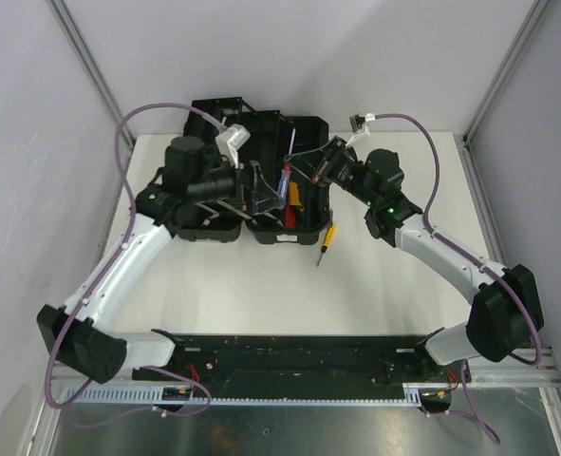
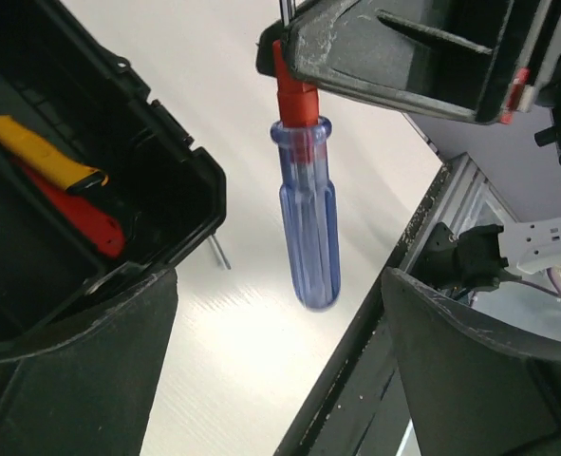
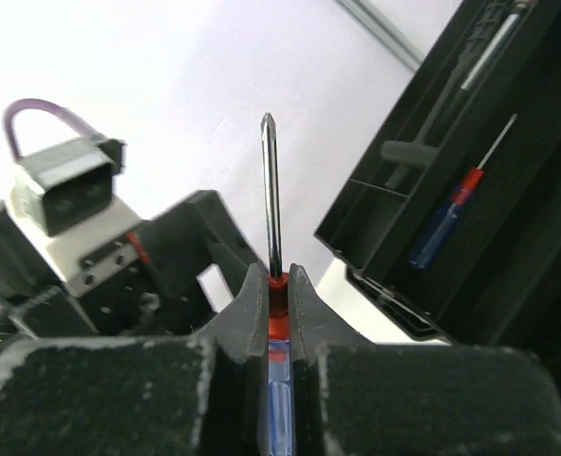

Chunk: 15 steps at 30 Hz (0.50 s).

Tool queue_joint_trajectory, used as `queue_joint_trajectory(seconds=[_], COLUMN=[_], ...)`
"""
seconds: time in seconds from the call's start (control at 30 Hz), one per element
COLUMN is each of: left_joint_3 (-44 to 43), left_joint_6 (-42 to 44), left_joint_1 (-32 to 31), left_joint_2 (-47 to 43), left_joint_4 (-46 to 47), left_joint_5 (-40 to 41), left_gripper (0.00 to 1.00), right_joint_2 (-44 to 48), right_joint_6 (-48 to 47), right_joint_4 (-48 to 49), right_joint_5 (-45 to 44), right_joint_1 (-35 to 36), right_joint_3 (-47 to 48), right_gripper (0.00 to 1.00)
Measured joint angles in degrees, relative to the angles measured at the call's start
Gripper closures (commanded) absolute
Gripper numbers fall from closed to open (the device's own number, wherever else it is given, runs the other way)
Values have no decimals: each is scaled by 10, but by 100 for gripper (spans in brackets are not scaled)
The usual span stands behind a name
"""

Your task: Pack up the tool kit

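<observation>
Well, from above, the open black toolbox (image 1: 308, 133) sits at 12 o'clock on the white surface (image 1: 261, 285), and both arms meet over it. The left arm rises from its base at 7 o'clock and bends in over the box's left half. The right arm swings out to an elbow at 4 o'clock, then reaches back toward 11 o'clock. A yellow-handled screwdriver (image 1: 328, 234) lies on the surface just outside the box's 5 o'clock corner; neither wrist view shows its handle.

The right wrist view settles the grip. The right gripper (image 3: 277, 285) is pinched tight on the red collar of the blue-handled screwdriver (image 3: 272, 199), whose cross-point tip aims at 12 o'clock in that frame. It also shows something the top view hides: a smaller blue screwdriver (image 3: 446, 223) lying in a compartment of the box at 3 o'clock.

The left wrist view gives the other side. The clear blue handle hangs toward 6 o'clock from the right gripper's finger, above the bare surface and just beside the toolbox wall. The left gripper (image 2: 275, 285) stands wide, its two fingers at 7 and 5 o'clock flanking the handle without touching it. Inside the box at 9 o'clock lie a yellow handle (image 2: 43, 152) and a red handle (image 2: 81, 214), side by side.
</observation>
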State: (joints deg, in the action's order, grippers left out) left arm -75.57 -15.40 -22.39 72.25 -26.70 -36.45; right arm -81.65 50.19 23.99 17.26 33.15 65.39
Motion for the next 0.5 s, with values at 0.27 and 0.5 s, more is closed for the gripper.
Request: queue_joint_trajectory(seconds=[0.27,0.5], left_joint_3=[0,-11], left_joint_6=[-9,-16], left_joint_1=[-30,-37], left_joint_2=[75,86], left_joint_4=[56,72], left_joint_5=[-9,-6], left_gripper=[55,99], right_joint_2=[-21,-30], right_joint_6=[62,69], right_joint_4=[52,55], right_joint_5=[38,25], right_joint_1=[-16,-27], right_joint_3=[0,0], right_gripper=[100,43])
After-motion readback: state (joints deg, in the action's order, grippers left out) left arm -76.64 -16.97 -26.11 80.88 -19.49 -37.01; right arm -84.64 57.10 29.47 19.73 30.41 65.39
